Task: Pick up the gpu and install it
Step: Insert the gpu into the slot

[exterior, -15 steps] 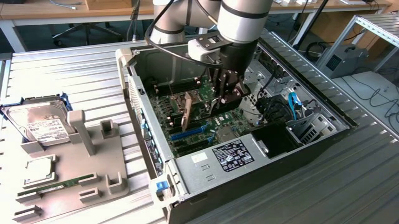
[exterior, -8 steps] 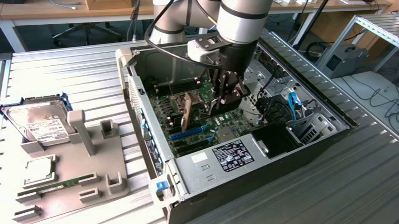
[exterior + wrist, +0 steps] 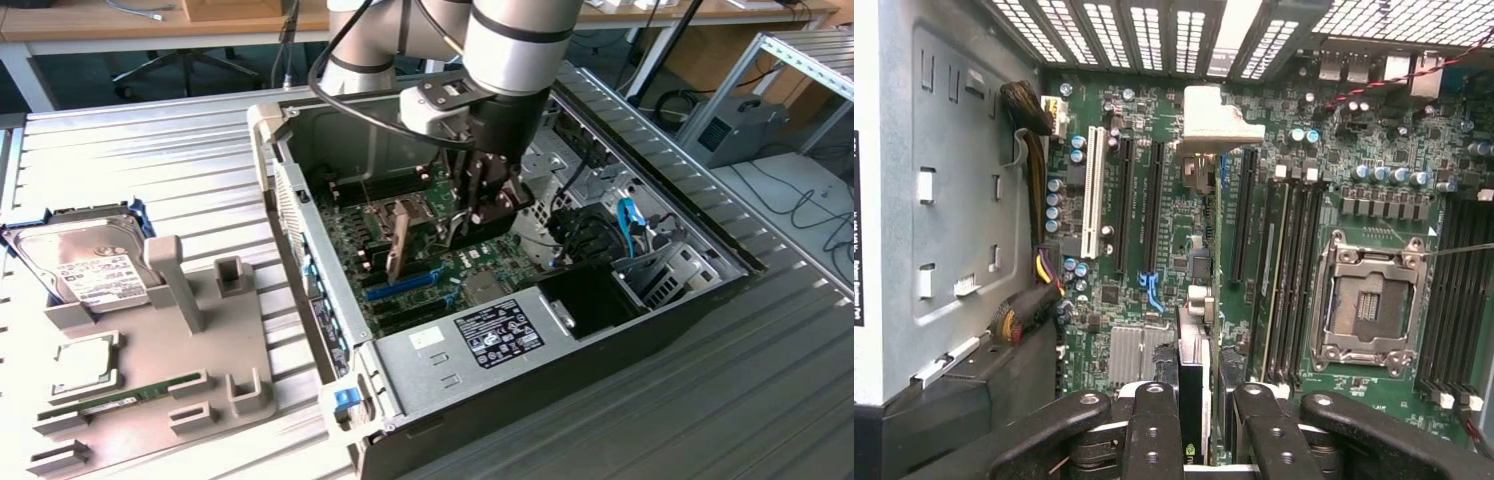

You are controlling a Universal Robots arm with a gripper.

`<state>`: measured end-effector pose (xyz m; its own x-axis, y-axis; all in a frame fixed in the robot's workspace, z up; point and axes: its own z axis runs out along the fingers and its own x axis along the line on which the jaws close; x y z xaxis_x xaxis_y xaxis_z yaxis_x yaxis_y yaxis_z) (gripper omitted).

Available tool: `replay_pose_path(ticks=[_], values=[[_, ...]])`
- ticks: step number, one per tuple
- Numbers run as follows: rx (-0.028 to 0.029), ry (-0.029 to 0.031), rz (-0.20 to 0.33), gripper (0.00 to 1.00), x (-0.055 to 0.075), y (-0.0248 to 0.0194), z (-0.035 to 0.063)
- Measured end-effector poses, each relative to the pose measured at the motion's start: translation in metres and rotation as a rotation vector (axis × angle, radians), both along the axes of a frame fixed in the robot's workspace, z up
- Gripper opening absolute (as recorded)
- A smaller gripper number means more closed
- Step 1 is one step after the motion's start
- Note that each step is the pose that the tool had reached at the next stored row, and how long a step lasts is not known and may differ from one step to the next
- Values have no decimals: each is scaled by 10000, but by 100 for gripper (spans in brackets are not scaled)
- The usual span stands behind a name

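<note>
The gpu [image 3: 1194, 400] is held edge-on between the fingers of the gripper [image 3: 1194, 430], low inside the case [image 3: 400, 345] over the motherboard [image 3: 1184, 250]. Its edge is best kept parallel to the slot [image 3: 1152, 205] and pressed down evenly, without tilt.

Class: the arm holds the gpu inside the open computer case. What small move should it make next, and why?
Probably a slow, straight descent. The fingers grip the gpu edge-down just above the motherboard, running parallel to the expansion slots. It does not look seated yet, so easing it down seems the sensible step.
</note>
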<state>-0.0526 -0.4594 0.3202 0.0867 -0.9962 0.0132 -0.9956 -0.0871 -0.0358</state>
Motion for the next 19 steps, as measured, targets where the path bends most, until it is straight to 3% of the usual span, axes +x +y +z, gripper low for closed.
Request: replay_pose_path(ticks=[19], values=[[1, -1, 0, 26, -29, -22, -19]])
